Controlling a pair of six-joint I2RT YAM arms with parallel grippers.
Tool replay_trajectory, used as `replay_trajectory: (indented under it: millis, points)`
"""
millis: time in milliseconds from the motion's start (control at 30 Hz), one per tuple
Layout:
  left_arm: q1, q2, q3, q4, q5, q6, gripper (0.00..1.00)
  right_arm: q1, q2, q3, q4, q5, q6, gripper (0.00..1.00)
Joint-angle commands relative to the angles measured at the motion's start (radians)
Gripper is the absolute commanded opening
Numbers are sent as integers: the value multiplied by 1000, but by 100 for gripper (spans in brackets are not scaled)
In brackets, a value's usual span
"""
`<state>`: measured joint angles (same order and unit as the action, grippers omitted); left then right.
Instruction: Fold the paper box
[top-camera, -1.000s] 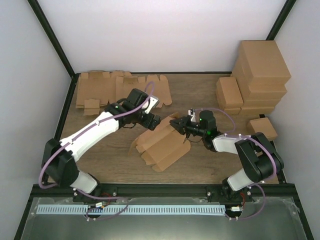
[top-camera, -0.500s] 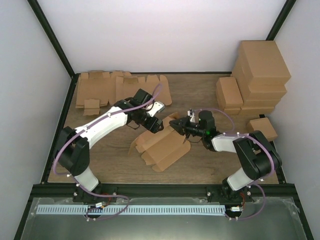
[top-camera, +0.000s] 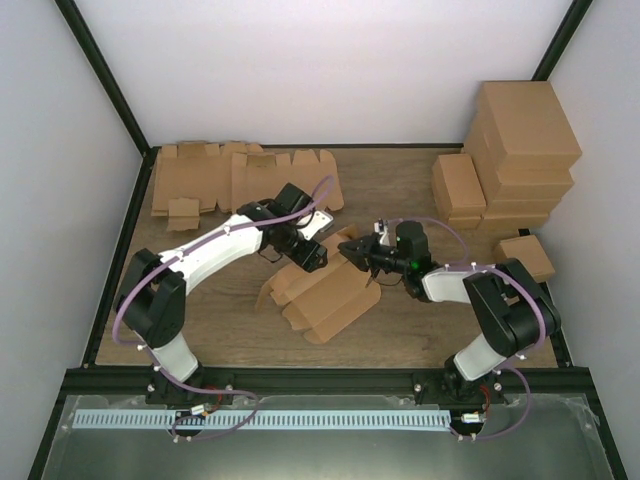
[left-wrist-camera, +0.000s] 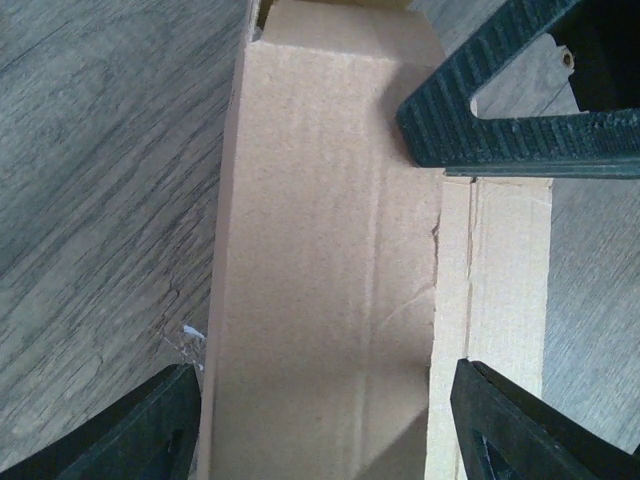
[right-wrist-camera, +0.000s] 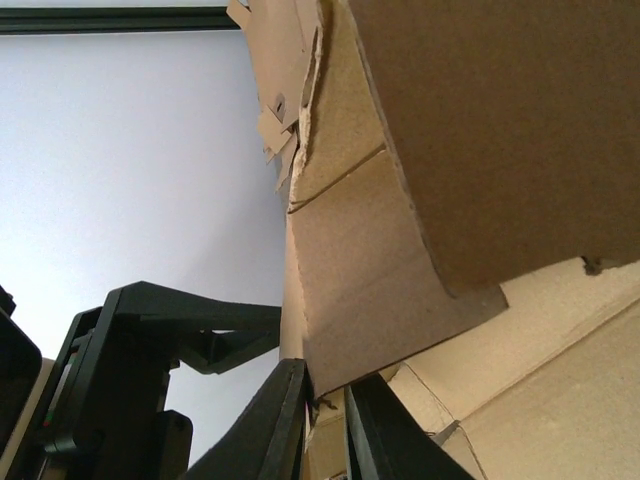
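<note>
The left gripper (top-camera: 312, 256) stands partly open over the far end of the box (top-camera: 325, 290). In the left wrist view its fingers (left-wrist-camera: 150, 430) straddle one long cardboard panel, one on each side. Whether they touch the panel edges cannot be told. It holds nothing.

The right gripper (top-camera: 357, 252) is set narrow. In the right wrist view a thin flap edge runs in between its fingers, so it pinches the box at that same far end. The two grippers are close to each other, with the raised cardboard between them.

Location: the box lies near the middle of the table (top-camera: 220, 320), between the two arms and set diagonally.

Status of the task, as judged from the views:
- Done: the blank is off the stack and creased. Some panels at the far end are lifted off the table, and one fold line shows clearly under the left gripper.
- Not done: the tabbed flaps at the near end lie splayed and open. No wall stands square and no closed oblong shape is formed.
- Left: raise the walls, tuck the tabbed flaps, close the top.

The task appears to be in an early-to-middle stage.

For reference, flat blanks (top-camera: 200, 180) lie at the far left, and finished boxes (top-camera: 520, 140) are stacked at the far right.
</note>
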<state>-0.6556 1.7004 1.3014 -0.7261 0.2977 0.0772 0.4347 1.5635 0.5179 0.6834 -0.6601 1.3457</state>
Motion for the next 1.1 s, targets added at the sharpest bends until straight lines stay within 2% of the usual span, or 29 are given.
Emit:
replay_trajectory:
  millis: [0, 133, 233, 300, 433, 700, 767, 900, 1067]
  points:
    - [-16, 13, 20, -8, -46, 17, 70, 7, 16, 47, 13, -16, -17, 12]
    - [-16, 16, 19, -9, -64, 17, 65, 8, 20, 51, 9, -20, -24, 13]
    - [-19, 19, 19, -13, -81, 17, 59, 7, 9, 53, 1, -16, -45, 18]
    - [-22, 20, 18, -13, -82, 18, 57, 7, -2, 54, -22, -6, -60, 18]
    - [-31, 17, 18, -14, -66, 23, 68, 7, -6, 58, -46, -1, -73, 18]
    - [-34, 6, 19, -14, -51, 21, 70, 7, 0, 49, -56, -4, -79, 14]
    - [-35, 4, 21, -14, -55, 22, 74, 7, -1, 43, -57, -5, -81, 13]
    - [-34, 2, 22, -13, -77, 9, 99, 7, -3, 24, -51, -6, -81, 13]
    - [-32, 12, 42, -16, -113, -9, 100, 7, -8, 4, -47, -3, -83, 13]
